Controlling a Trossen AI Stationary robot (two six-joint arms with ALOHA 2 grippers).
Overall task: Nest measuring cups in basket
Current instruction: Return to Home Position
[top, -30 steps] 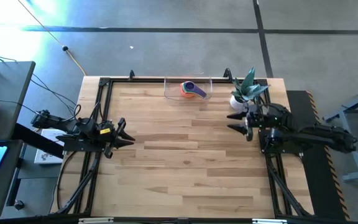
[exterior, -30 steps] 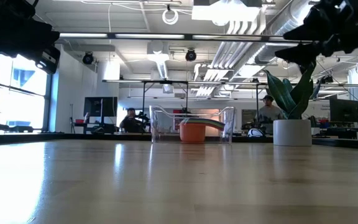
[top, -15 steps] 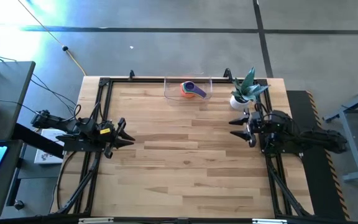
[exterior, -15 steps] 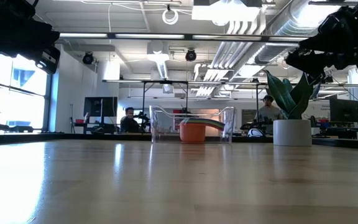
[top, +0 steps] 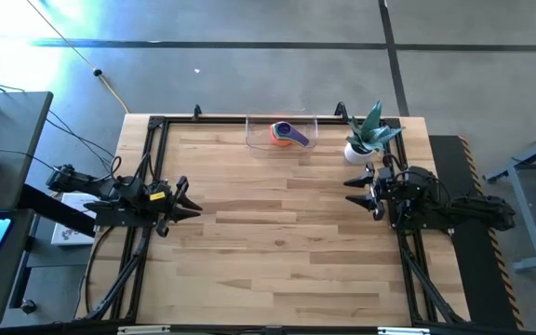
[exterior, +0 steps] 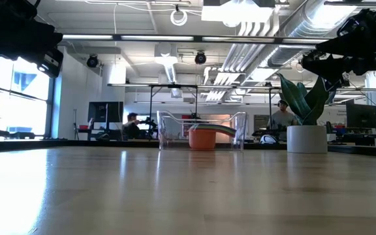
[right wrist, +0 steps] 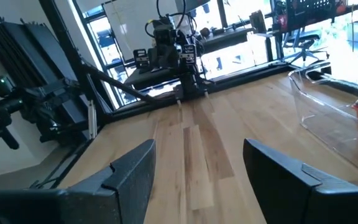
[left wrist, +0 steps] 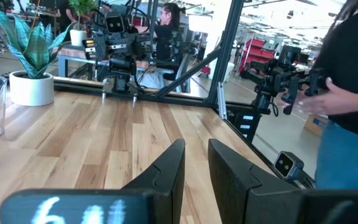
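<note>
With the nested measuring cups (top: 285, 133) resting inside the basket (top: 253, 130) at the bench's (top: 277, 237) far edge, both arms park at the sides, right claw (top: 352, 191) wide and empty, left claw (top: 192, 198) narrowly parted, likely because nothing remains to carry.

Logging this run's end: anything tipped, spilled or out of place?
Nothing stands out. The nested multicoloured measuring cups sit inside the clear rectangular bin, the white plant pot stands upright, left gripper and right gripper wait empty at the sides.
</note>
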